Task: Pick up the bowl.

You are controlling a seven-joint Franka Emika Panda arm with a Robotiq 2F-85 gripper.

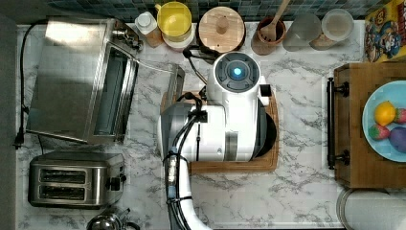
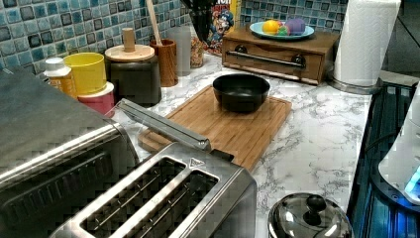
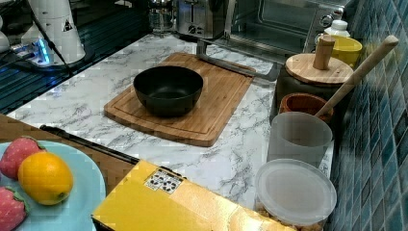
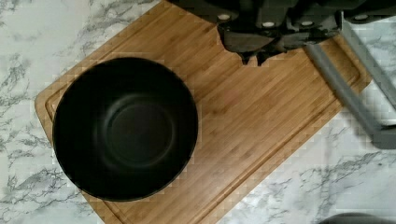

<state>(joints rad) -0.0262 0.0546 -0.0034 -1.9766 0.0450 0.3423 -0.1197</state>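
The black bowl (image 4: pixel 125 128) stands upright and empty on one end of the wooden cutting board (image 4: pixel 261 116). It is also plain in the left view (image 2: pixel 241 91) and the right view (image 3: pixel 168 90). In the top view the white arm covers most of the board (image 1: pixel 230 166), and a dark sliver of the bowl (image 1: pixel 272 136) peeks out at the arm's right. My gripper (image 4: pixel 252 58) hangs high above the bare board beside the bowl, touching nothing. Its fingertips are close together with nothing between them.
The toaster oven (image 1: pixel 81 81) has its door open, and the door's handle (image 4: pixel 345 93) reaches over the board's end. A toaster (image 1: pixel 72 179), a yellow cup (image 1: pixel 174 19), a wooden-lidded jar (image 1: pixel 221 28) and a blue fruit plate (image 1: pixel 388 120) ring the counter.
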